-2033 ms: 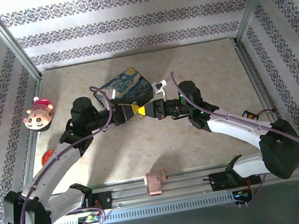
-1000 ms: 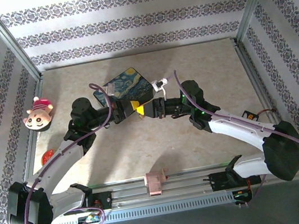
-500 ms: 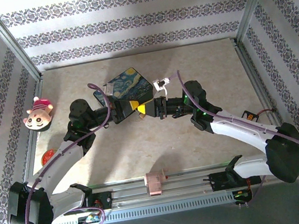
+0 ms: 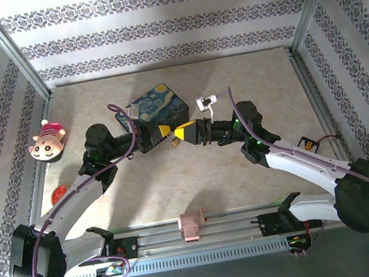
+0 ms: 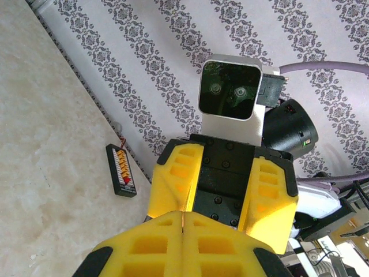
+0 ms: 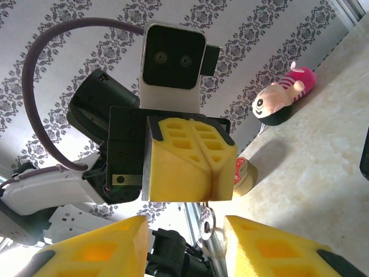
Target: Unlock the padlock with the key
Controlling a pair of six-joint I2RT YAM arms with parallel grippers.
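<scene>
A small silvery metal piece (image 6: 206,222) hangs with its long axis upright, pointing to 6 o'clock, under the clenched left gripper (image 6: 193,173). Whether it is the padlock's shackle or the key cannot be told. At 3 o'clock, the right gripper (image 4: 184,133) faces it, released and holding nothing. One painted box (image 4: 158,106), closed, sits at 12 o'clock. One plush toy (image 4: 47,141) lies at 9 o'clock on the surface (image 4: 249,191).

Overhead; wrist views facing, close.
</scene>
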